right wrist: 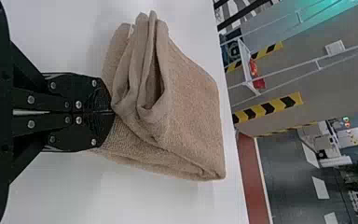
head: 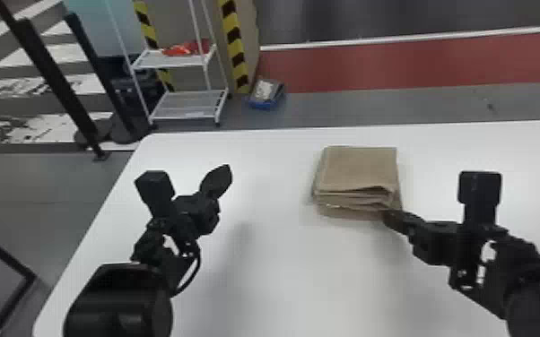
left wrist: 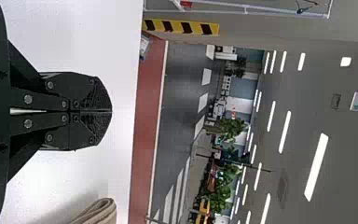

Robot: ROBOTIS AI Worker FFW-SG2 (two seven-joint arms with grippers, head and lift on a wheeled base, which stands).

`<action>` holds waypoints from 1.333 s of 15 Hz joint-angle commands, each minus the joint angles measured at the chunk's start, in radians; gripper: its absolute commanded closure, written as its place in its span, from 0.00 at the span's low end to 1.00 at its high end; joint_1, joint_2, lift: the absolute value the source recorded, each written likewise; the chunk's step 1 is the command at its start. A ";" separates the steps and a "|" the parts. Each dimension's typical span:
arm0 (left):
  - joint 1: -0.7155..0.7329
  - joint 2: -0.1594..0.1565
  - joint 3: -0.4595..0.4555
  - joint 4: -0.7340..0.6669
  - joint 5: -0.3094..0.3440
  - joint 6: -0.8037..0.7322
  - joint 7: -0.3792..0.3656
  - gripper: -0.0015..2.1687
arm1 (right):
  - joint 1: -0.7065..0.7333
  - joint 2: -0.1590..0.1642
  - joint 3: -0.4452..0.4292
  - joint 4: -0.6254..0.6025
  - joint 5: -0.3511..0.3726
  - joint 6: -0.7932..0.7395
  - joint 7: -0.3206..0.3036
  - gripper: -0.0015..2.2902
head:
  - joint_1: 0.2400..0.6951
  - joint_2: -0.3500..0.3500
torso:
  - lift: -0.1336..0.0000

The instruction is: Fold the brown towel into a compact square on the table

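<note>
Towel: stacked near-square on the table; we judge final tidying underway.
Near edge: layers bulge (slightly), so we'd smooth them next.
Right pincer: narrow, angled inward, touching the near corner; grip unclear.
Left pincer: closed, empty, forward-pointing, well apart.

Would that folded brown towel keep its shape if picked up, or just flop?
It would probably flop: the towel looks soft, with loose, curling layers along one edge. Lifted by one layer, it would likely unfold, since nothing visible fastens the stack. Pushed, it seems unlikely to roll, lying flat and squarish on the table.
</note>
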 commanded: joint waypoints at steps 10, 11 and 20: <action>-0.003 0.000 0.000 -0.004 0.000 0.007 0.000 0.99 | -0.084 0.009 0.082 -0.063 -0.077 -0.082 -0.025 0.85 | 1.00 0.75 | 0.08; -0.006 0.000 0.002 -0.001 0.000 0.007 0.000 0.99 | -0.135 0.009 0.112 0.014 -0.031 -0.140 -0.025 0.85 | 1.00 0.76 | 0.08; -0.029 0.000 0.000 0.040 0.000 0.003 -0.009 0.99 | -0.242 0.009 0.166 0.318 0.084 -0.242 -0.019 0.85 | 1.00 0.79 | 0.08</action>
